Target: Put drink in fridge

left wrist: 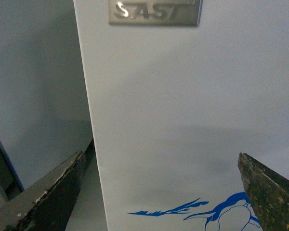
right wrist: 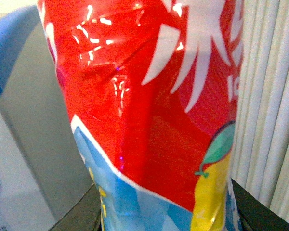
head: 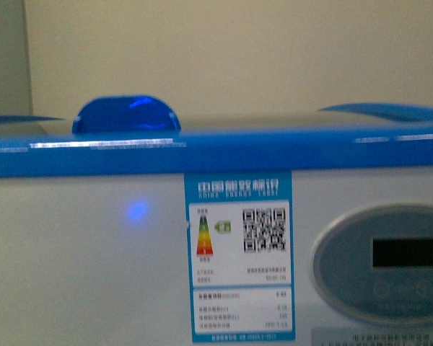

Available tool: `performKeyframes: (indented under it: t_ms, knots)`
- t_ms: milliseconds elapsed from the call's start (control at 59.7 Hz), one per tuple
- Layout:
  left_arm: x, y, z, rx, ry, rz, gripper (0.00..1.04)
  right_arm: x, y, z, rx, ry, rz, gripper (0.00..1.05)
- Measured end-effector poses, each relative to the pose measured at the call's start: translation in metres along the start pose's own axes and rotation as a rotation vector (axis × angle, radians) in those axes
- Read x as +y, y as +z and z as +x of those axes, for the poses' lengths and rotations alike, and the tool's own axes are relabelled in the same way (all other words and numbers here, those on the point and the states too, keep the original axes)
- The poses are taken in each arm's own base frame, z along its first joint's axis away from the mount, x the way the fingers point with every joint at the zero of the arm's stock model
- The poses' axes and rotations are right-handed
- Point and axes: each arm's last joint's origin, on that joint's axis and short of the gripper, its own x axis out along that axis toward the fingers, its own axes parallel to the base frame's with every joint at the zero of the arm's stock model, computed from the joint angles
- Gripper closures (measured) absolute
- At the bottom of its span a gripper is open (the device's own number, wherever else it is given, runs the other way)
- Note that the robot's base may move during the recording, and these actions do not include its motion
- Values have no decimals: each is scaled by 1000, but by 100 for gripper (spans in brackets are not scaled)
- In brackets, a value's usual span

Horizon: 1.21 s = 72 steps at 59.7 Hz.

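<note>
The fridge [head: 86, 252] fills the front view at very close range: a white front under a blue top rim [head: 202, 151], with a blue handle bump [head: 126, 115] on the lid. Neither arm shows there. In the right wrist view the drink [right wrist: 149, 110] takes up most of the picture, its red label with white shapes, blue and yellow lower down. My right gripper [right wrist: 166, 211] is shut on the drink. In the left wrist view my left gripper [left wrist: 159, 192] is open, facing the fridge's white front [left wrist: 183, 106] with its blue picture [left wrist: 216, 211].
An energy label with a QR code [head: 238, 256] and a grey oval control panel [head: 397, 263] sit on the fridge front. A metal brand plate [left wrist: 155, 12] is on its front. White vertical ribs [right wrist: 267, 96] stand behind the drink. A grey-white surface [left wrist: 33, 86] stands beside the fridge.
</note>
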Motion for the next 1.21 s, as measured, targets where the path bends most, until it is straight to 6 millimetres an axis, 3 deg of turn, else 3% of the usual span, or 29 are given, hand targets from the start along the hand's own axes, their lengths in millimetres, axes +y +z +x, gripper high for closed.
performKeyframes:
  t_ms: [971,1072,1206]
  knots:
    - [0,-1,1,39,-18,-43,8,0,0,0,-2,0,1,63]
    - [2,8,19,129,-58,-173,8,0,0,0,-2,0,1,63]
    - [-5,34,58,72,-232,-52,8,0,0,0,-2,-1,1,63]
